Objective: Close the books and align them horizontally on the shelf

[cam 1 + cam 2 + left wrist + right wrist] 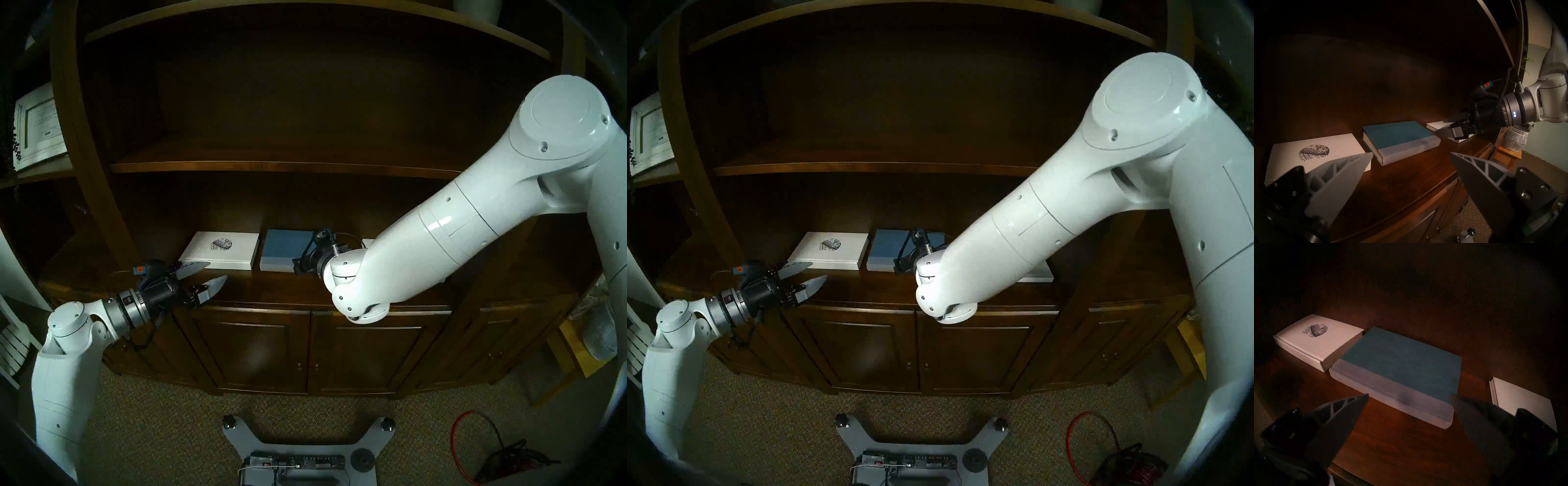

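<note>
Three closed books lie flat in a row on the dark wooden shelf (271, 288). Leftmost is a white book (220, 249) with a round printed emblem; beside it is a thick blue book (285, 249) with a pale spine facing the front. A third, white book (1037, 273) is mostly hidden behind my right arm. My left gripper (217, 271) is open, hovering at the white book's front left corner. My right gripper (1409, 394) is open, just in front of the blue book's (1403, 361) right end, with the third book (1519, 399) beside its right finger.
An upper shelf board (271, 166) overhangs the books. Panelled cabinet doors (251, 349) stand below the ledge. A framed picture (37, 129) is at far left, and a stool with a white pot (1514, 139) at far right. My base (305, 451) and a red cable (475, 441) lie on the carpet.
</note>
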